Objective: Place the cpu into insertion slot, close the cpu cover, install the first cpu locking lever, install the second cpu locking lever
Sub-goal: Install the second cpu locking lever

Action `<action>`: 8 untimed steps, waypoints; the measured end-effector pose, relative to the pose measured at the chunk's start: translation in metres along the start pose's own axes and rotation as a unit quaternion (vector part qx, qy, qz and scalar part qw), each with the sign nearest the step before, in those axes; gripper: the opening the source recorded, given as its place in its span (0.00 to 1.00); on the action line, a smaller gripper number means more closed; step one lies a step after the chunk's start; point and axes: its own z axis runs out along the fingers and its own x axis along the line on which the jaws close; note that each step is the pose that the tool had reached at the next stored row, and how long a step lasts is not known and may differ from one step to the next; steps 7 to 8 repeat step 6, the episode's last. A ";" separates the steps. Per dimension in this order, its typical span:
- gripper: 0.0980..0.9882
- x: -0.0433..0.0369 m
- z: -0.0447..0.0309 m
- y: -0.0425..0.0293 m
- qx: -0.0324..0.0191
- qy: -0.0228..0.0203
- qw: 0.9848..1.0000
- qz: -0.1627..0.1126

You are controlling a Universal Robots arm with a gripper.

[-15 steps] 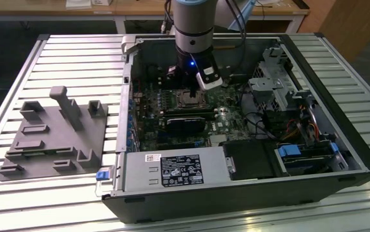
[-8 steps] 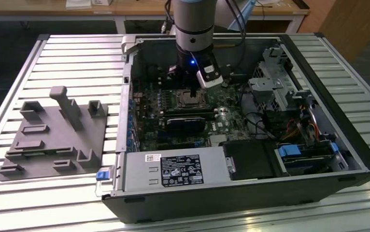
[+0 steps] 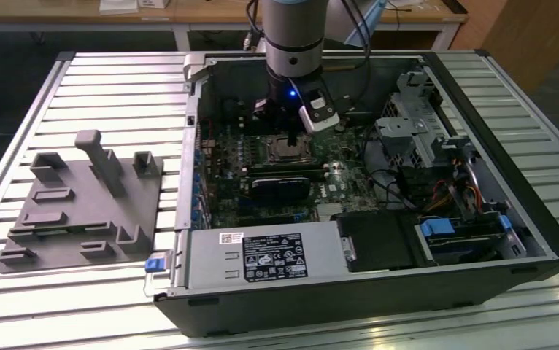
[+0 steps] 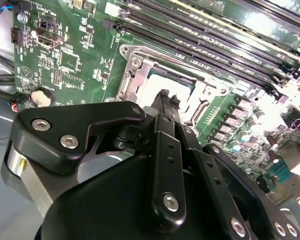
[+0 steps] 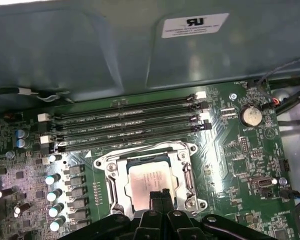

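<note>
The cpu (image 5: 146, 179) lies flat in the insertion slot (image 3: 284, 149) on the green board, dull metal face up. The silvery cpu cover (image 5: 113, 181) lies down around it as a frame, and the chip shows through its square cut-out. My gripper (image 5: 160, 196) hovers over the chip's edge, its two black fingers pressed together with nothing between them. Whether the tips touch the chip, I cannot tell. In the second wrist view the gripper (image 4: 165, 96) stands in front of the cover (image 4: 135, 62) and hides much of the cpu (image 4: 157, 84). The exterior view has the gripper (image 3: 282, 135) reaching down into the open computer case.
Long black memory slots (image 5: 125, 125) run just beyond the socket, with the case wall (image 5: 115, 50) behind them. Capacitors (image 5: 55, 195) and a coin battery (image 5: 250, 116) flank it. A power supply (image 3: 260, 255), drive cage (image 3: 416, 124) and cables crowd the case. A grey fixture (image 3: 80, 211) sits at the exterior view's left.
</note>
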 end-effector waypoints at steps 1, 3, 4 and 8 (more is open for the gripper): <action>0.01 0.0000 0.0000 0.0000 0.000 0.000 1.000 0.000; 0.01 0.0000 0.0000 0.0000 0.000 0.000 1.000 -0.001; 0.01 0.0000 0.0000 0.0000 0.000 0.000 1.000 -0.001; 0.01 0.0000 0.0000 0.0000 0.000 0.000 1.000 -0.001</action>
